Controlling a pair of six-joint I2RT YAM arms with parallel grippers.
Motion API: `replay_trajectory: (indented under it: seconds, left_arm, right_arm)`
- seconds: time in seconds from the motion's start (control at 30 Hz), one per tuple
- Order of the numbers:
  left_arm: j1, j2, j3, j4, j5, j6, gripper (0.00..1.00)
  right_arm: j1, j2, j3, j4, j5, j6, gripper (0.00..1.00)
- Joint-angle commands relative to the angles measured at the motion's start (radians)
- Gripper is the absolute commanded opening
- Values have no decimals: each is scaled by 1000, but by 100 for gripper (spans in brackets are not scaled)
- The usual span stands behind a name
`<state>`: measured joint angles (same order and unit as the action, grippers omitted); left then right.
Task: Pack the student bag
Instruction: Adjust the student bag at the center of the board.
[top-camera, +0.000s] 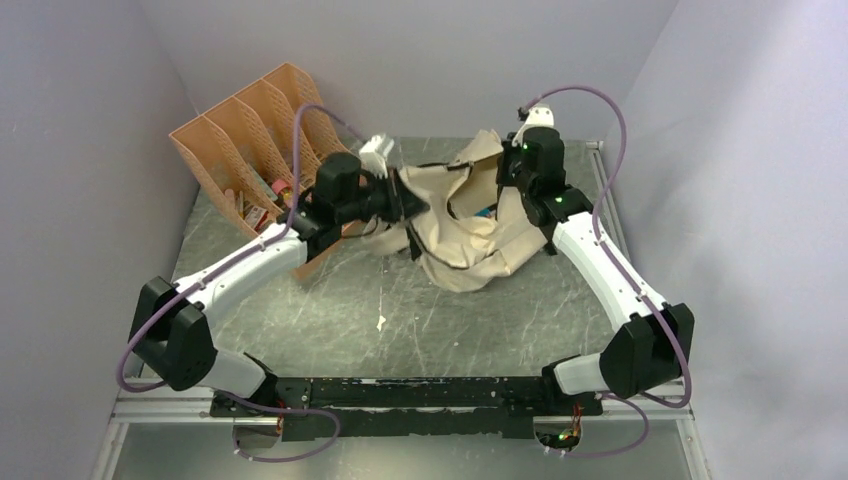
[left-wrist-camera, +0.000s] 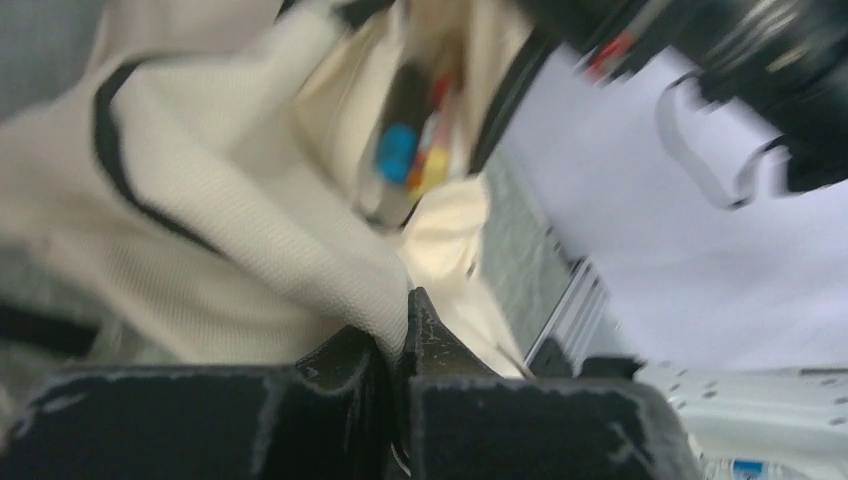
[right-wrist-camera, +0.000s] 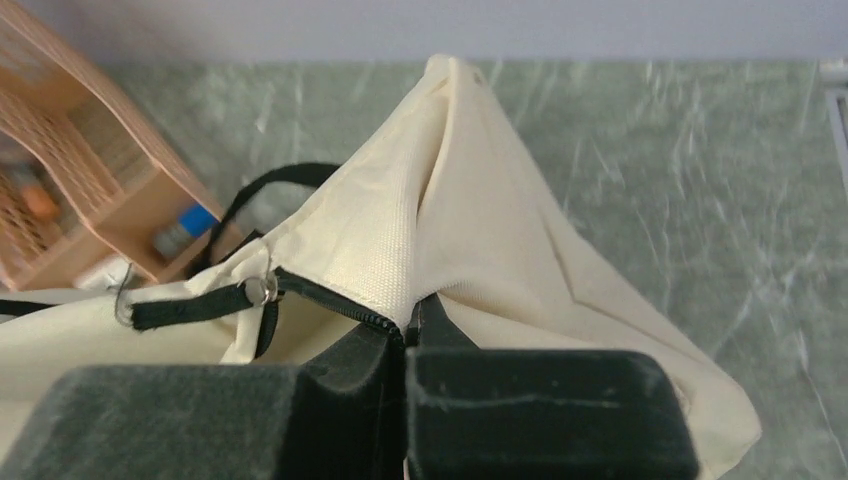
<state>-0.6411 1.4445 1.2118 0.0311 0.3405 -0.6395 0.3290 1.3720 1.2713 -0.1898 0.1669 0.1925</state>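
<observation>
A grey-green marbled table (top-camera: 400, 300) sits boxed in by pale lilac walls (top-camera: 420, 60) on three sides. The student bag (top-camera: 480, 240) lies crumpled toward 12 o'clock of the tabletop and is lifted at two points. The left gripper (left-wrist-camera: 405, 320) has its fingers pinched together on a fold of the cream fabric at the bag's 9 o'clock side. The right gripper (right-wrist-camera: 408, 325) is clamped on the cloth just beside the black zipper (right-wrist-camera: 330, 300), at about 2 o'clock. Through the gaping mouth show blue, red and yellow contents (left-wrist-camera: 410, 160), too blurred to name. An orange file organizer (top-camera: 250, 140) stands at 10 o'clock, its lower end hidden behind the left arm. Bare tabletop runs from the bag down to 6 o'clock, with a small white scrap (top-camera: 381, 322) on it. The bag's right flank lies near the metal rail (top-camera: 605, 190) at 3 o'clock.
</observation>
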Motion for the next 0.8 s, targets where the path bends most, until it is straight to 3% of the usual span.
replay_trajectory:
  seconds: [0.0, 0.1, 0.33, 0.47, 0.67, 0.77]
  left_arm:
    - [2, -80, -201, 109, 20, 17, 5]
    - [0, -100, -382, 175, 17, 3, 5]
    - [-3, -142, -628, 243, -27, -35, 5]
    - [-2, -191, -704, 195, -108, -43, 5]
    - [-2, -222, -815, 195, -172, -97, 6]
    - [-2, -217, -830, 189, -177, -104, 17]
  right_arm:
    - [2, -42, -34, 123, -20, -31, 0]
    - [53, -48, -122, 85, -53, -24, 2]
    - [268, -17, -285, 54, -18, -21, 23]
    - [305, 15, -312, 4, -77, -5, 38]
    - [312, -9, -343, -22, -243, -7, 54]
    - [313, -51, -333, -20, -310, 6, 67]
